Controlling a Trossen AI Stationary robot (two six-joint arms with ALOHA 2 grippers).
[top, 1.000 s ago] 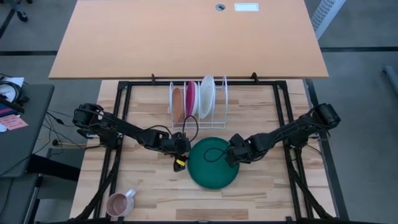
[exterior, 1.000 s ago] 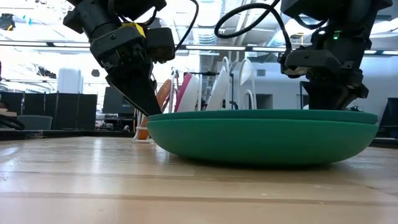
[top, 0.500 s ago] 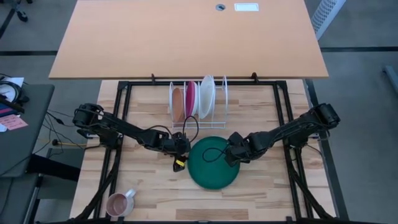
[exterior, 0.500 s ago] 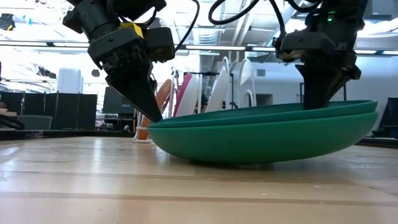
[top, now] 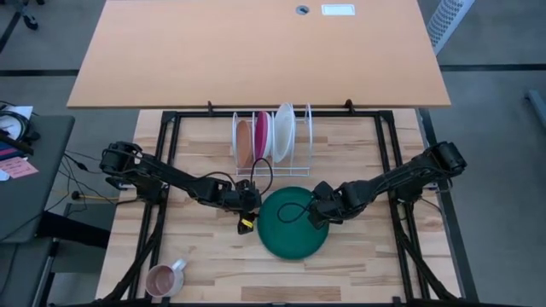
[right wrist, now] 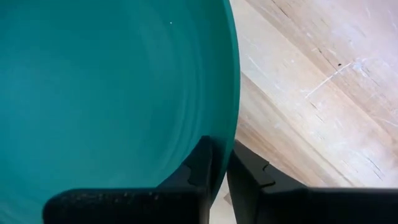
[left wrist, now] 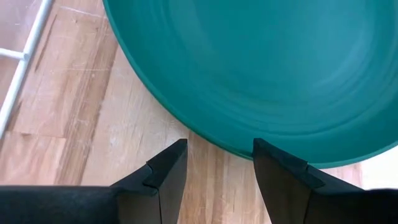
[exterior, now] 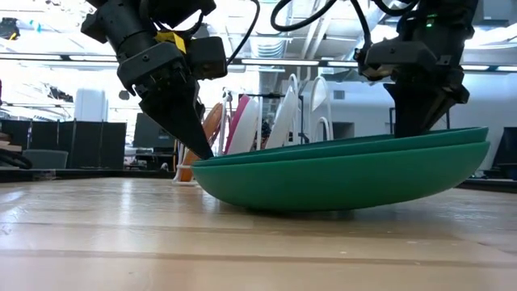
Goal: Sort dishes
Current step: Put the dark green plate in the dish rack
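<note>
A dark green plate (top: 294, 223) lies in the middle of the table, tilted, with its underside (exterior: 323, 202) on the wood and its right edge raised. My right gripper (right wrist: 221, 146) is shut on that raised edge. My left gripper (left wrist: 217, 149) stands open at the plate's left rim (exterior: 206, 159), fingers slanting down. Orange-brown (top: 245, 142), pink (top: 263, 136) and white (top: 284, 132) plates stand on edge in the white wire rack (top: 299, 158) behind. My right gripper pinches the plate's right rim (right wrist: 231, 121) between its two fingers, one over the plate's inside and one outside. The fingers come from above, pointing steeply down. The rim is lifted there (exterior: 477, 137) while the plate's underside stays on the table. My left gripper's fingertip (exterior: 200, 145) stands right at the left rim; whether it touches, I cannot tell.
A small pink mug (top: 162, 278) stands near the table's front left corner. The rack is just behind the green plate, toward the far edge. Bare wood (top: 358, 264) lies in front of and to the right of the plate.
My right gripper has gone up with the plate's right rim in its hold. The plate, level a second ago, is now tipped: its right side is raised, its left rim stays low by my left gripper.
</note>
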